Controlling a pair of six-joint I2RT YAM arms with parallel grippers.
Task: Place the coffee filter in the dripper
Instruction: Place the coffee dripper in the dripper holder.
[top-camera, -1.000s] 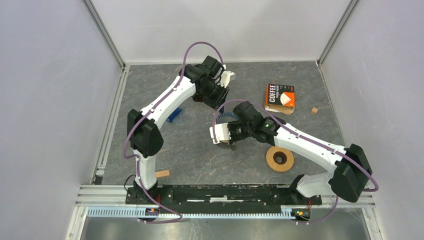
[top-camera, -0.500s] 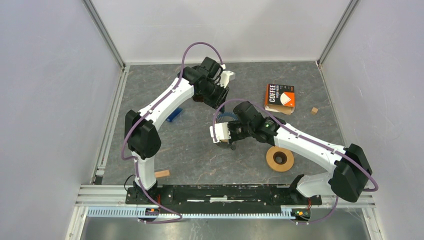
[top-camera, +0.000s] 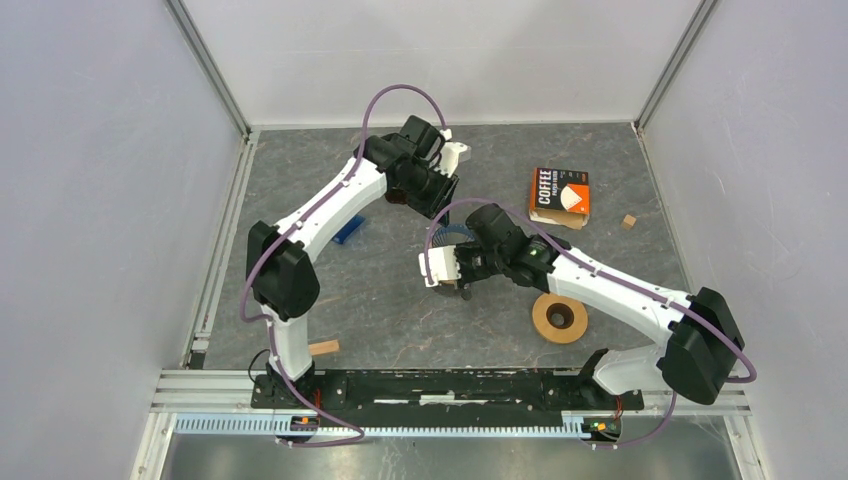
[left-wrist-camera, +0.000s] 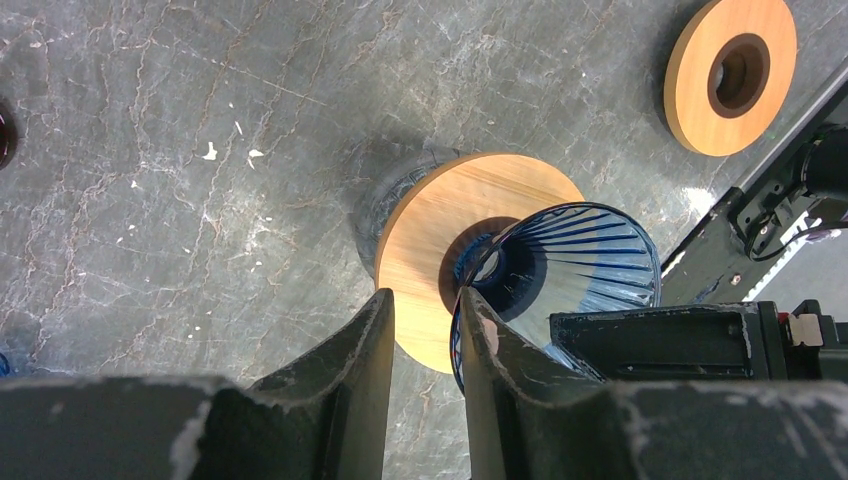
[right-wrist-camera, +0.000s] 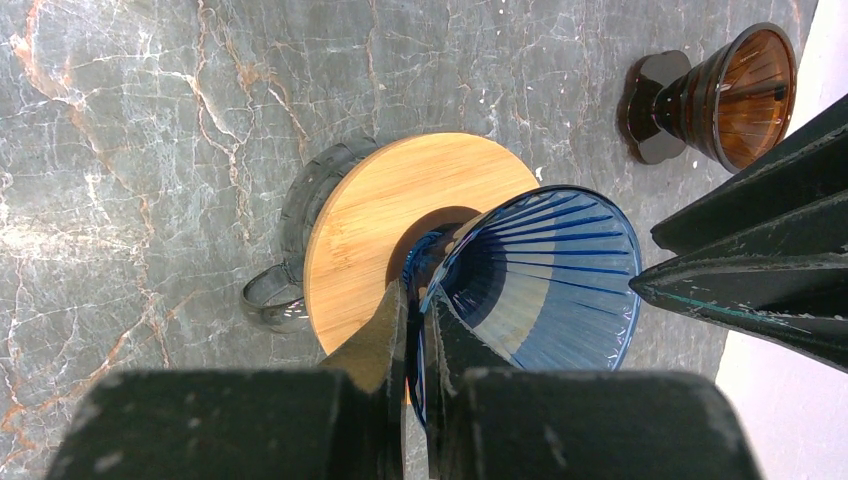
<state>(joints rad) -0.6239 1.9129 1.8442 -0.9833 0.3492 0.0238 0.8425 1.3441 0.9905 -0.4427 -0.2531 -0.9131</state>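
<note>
A blue ribbed glass dripper (right-wrist-camera: 540, 270) sits upright on a round wooden collar (right-wrist-camera: 370, 220) over a clear glass cup (right-wrist-camera: 275, 300). My right gripper (right-wrist-camera: 415, 292) is shut on the dripper's near rim, one finger inside the cone and one outside. From the other side my left gripper (left-wrist-camera: 427, 300) stands open. The dripper (left-wrist-camera: 590, 260) has its rim lying along the inner face of the right-hand finger, with a gap to the other finger. The coffee filter box (top-camera: 559, 195), orange with white lettering, lies at the back right; no loose filter shows.
A brown dripper (right-wrist-camera: 735, 95) stands beyond the blue one. A spare wooden ring (top-camera: 559, 317) lies near the right arm. A blue strip (top-camera: 348, 230) lies by the left arm, and small wooden blocks lie at the front left (top-camera: 324, 347) and far right (top-camera: 627, 221).
The left arm's elbow has drifted slightly left. The right arm and the dripper have stayed where they were.
</note>
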